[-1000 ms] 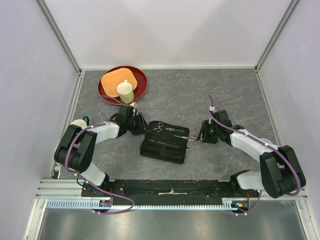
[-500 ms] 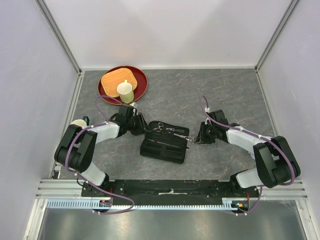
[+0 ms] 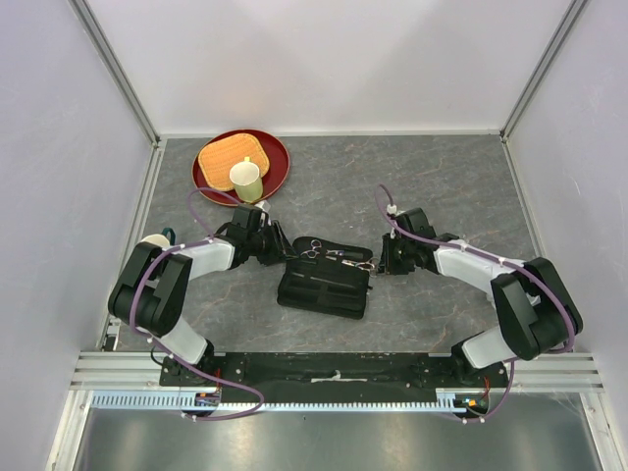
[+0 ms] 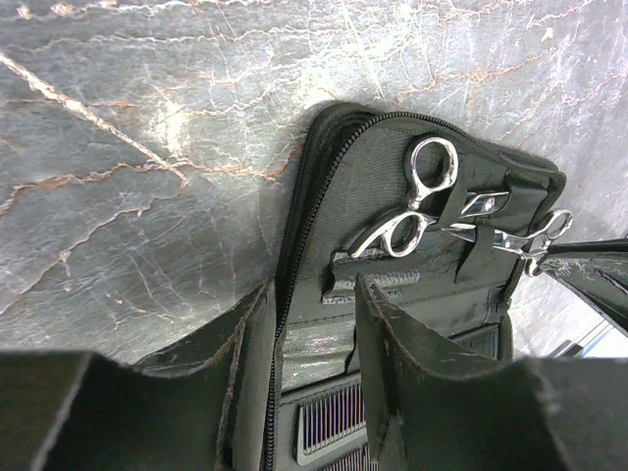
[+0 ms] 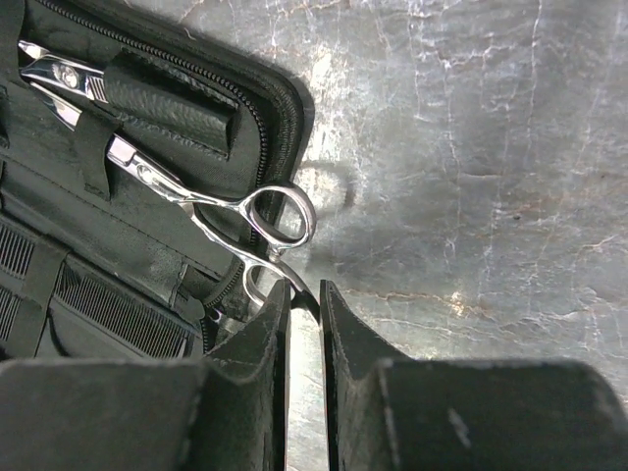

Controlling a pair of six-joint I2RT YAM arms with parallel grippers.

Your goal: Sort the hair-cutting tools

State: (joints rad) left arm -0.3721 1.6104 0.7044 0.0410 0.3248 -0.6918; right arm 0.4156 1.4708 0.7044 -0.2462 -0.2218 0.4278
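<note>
A black zip case (image 3: 339, 302) lies open mid-table. One silver scissors (image 3: 312, 252) is strapped in its upper half; it also shows in the left wrist view (image 4: 417, 196). My right gripper (image 3: 380, 265) is shut on the handle tail of the second silver scissors (image 5: 280, 216), whose blades lie under a strap in the case (image 5: 177, 98). A black comb (image 5: 108, 314) sits in the lower half; its teeth show in the left wrist view (image 4: 339, 417). My left gripper (image 3: 280, 257) is part open. It straddles the zipped left rim of the case (image 4: 294, 245).
A red plate (image 3: 278, 167) with an orange square mat and a cream cup (image 3: 245, 180) stands at the back left. A small pale object (image 3: 155, 241) lies by the left wall. Grey walls close the table on three sides.
My right gripper has moved left with the scissors, sliding them further into the case. The case's right end has shifted slightly. The left arm has not moved.
</note>
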